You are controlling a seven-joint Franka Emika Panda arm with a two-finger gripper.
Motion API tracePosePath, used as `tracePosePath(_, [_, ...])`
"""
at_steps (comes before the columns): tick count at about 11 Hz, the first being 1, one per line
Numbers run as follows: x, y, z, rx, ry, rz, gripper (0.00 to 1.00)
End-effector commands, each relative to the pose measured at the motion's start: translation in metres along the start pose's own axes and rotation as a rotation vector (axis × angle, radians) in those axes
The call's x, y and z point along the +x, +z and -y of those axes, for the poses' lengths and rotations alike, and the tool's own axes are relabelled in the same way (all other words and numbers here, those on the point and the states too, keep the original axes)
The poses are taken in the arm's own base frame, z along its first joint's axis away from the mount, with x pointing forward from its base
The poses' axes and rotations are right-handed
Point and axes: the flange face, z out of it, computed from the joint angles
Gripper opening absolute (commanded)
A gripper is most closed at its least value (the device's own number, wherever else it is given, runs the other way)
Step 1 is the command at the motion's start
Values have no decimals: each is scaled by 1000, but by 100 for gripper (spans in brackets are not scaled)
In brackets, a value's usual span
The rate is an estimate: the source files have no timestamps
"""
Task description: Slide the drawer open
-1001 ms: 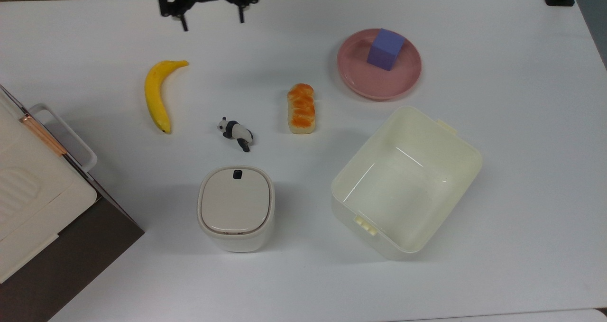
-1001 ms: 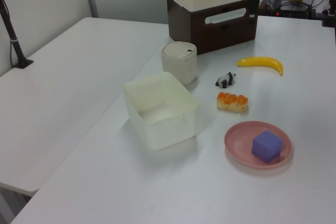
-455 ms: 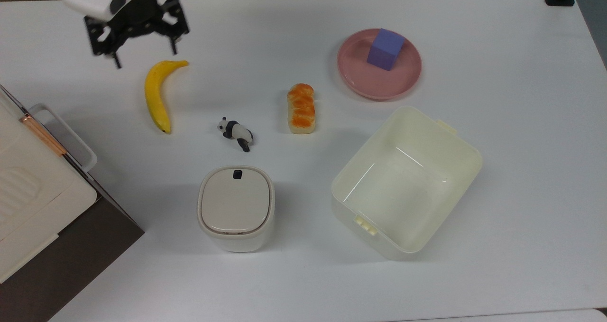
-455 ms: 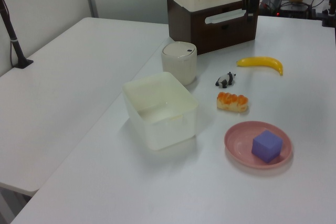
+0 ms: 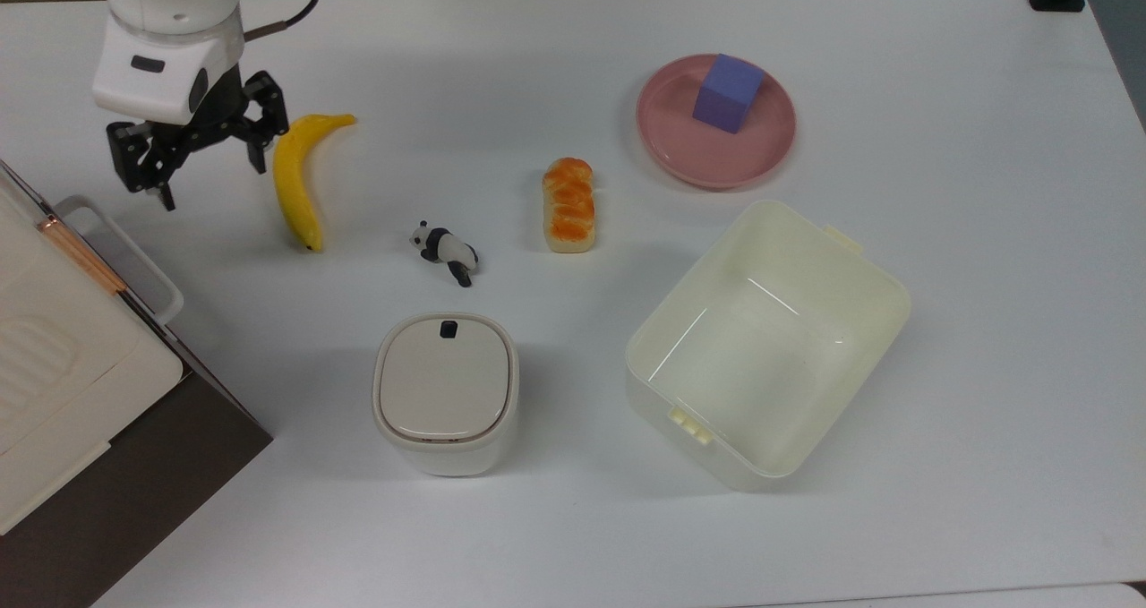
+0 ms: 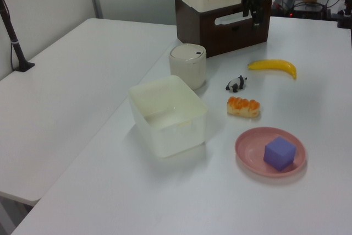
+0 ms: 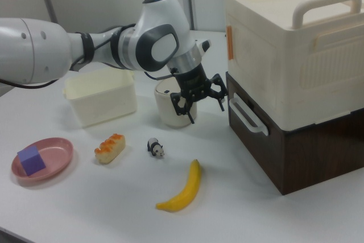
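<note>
The drawer point(image 7: 254, 147) has a dark brown front panel and a white loop handle point(image 7: 247, 117), and sits flush in its brown cabinet under a cream lidded box point(image 7: 290, 44). In the top view the handle point(image 5: 134, 254) juts out at the left edge; in the left view the drawer point(image 6: 242, 30) stands at the table's far end. My gripper point(image 5: 214, 185) is open and empty, hanging a short way in front of the handle, between it and the banana point(image 5: 295, 178). The right view shows the gripper point(image 7: 206, 112) just to the left of the handle point(image 7: 247, 117), apart from it. The left view has the gripper point(image 6: 250, 17) in front of the drawer's front panel.
A toy panda point(image 5: 445, 250), a bread loaf point(image 5: 568, 205), and a pink plate point(image 5: 667, 151) holding a purple cube point(image 5: 727, 93) lie mid-table. A white lidded bin point(image 5: 445, 393) and an open cream tub point(image 5: 859, 321) stand nearer the top view's bottom.
The gripper has travelled from the top view's upper edge down and to the left, past the banana's tip, towards the drawer handle. Its fingers stayed open. Nothing else moved.
</note>
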Motion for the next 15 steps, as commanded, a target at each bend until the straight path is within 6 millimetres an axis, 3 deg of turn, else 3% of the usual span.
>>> tracePosePath(1, [1, 16, -13, -108, -78, -17, 76])
tracePosePath(3, [-1, 30, -23, -176, -101, -30, 74])
tracePosePath(6, [-9, 35, -36, -246, -100, -66, 75])
tracePosePath(7, [-9, 36, -36, -256, -110, -65, 69])
tracePosePath(9, [-9, 37, -36, -253, -110, -64, 44])
tracePosePath(15, [-8, 42, -31, -245, -119, -59, 13])
